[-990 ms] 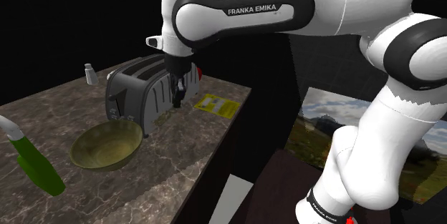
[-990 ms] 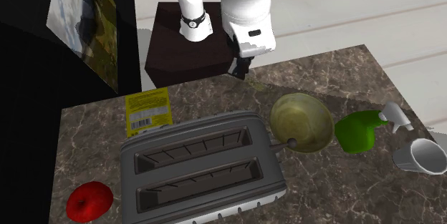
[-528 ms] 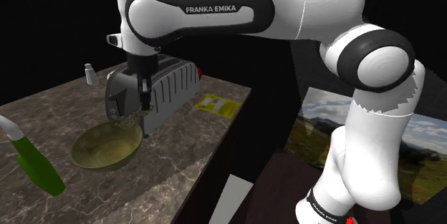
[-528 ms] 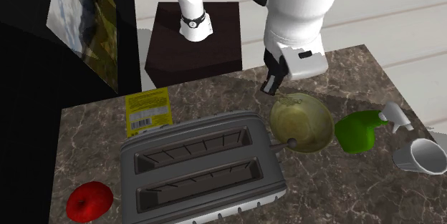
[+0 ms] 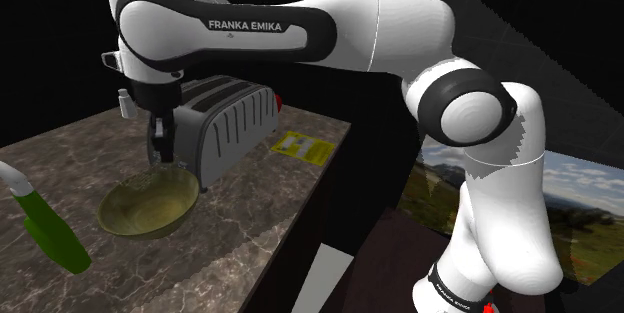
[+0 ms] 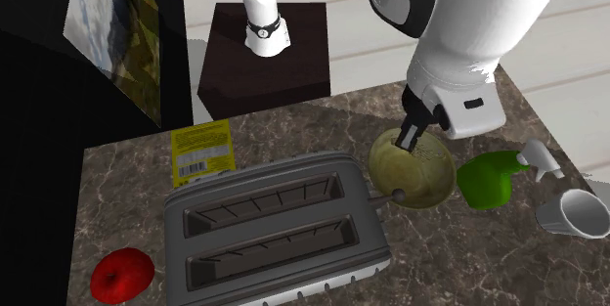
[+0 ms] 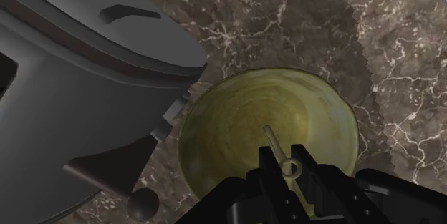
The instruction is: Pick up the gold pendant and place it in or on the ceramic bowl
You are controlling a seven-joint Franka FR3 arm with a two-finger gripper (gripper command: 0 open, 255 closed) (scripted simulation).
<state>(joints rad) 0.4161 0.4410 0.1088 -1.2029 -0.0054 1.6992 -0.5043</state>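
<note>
An olive-green bowl (image 5: 148, 206) (image 6: 415, 172) (image 7: 215, 119) sits on the dark marble counter just in front of the toaster. My black gripper (image 5: 160, 154) (image 6: 406, 138) (image 7: 290, 169) hangs right above the bowl, over its rim on the toaster side. In the wrist view the fingers are shut on a small gold pendant (image 7: 281, 151). Its ring and thin stem stick out beyond the fingertips, over the inside of the bowl. The pendant does not touch the bowl.
A grey two-slot toaster (image 5: 215, 121) (image 6: 274, 231) stands close beside the bowl. A green spray bottle (image 5: 50, 231) (image 6: 489, 179) lies on the bowl's other side, next to a metal cup (image 6: 572, 214). A yellow card (image 5: 302, 147) and a red apple (image 6: 122, 275) lie farther off.
The arm has swung toward the shoulder view's left, from beside the toaster's end to above the bowl, carrying the pendant along. The fingers stayed shut.
</note>
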